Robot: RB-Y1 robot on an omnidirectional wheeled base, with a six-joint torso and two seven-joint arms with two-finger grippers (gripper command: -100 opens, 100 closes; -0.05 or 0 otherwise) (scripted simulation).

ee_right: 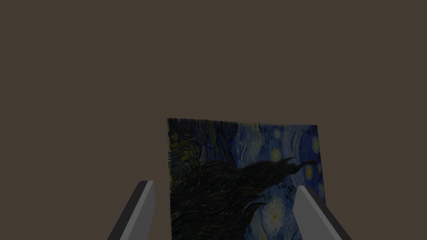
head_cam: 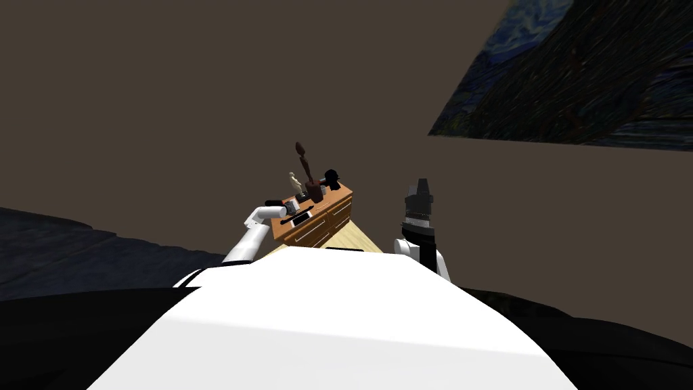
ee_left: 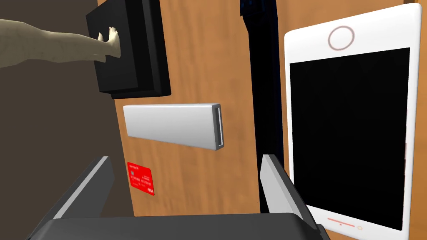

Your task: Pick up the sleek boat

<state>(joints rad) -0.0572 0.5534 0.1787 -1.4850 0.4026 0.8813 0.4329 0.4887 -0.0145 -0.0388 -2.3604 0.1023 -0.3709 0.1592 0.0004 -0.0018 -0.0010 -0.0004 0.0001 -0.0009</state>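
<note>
Long, narrow, dark navy, near-black boat (ee_left: 260, 83) (prob. the boat, shape hard to read) lies flat on brown wooden dresser top (ee_left: 200, 62), betw. white black-screened phone (ee_left: 350, 125) and silver-grey bar (ee_left: 175, 125). Left gripper (ee_left: 185, 158) wide open, empty, close over dresser; one finger (ee_left: 277, 183) overlaps boat's near end. Right gripper (ee_right: 223, 187) open, empty, raised.

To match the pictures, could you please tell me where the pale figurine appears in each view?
Head view: the pale figurine stands on the dresser, left of the tall brown sculpture.
Left wrist view: figurine ahead of the open left tool, past the silver bar, feet on its black base.
Right wrist view: not in it; the right tool is open.
Shared landmark: the white phone, head and left wrist views.
</note>
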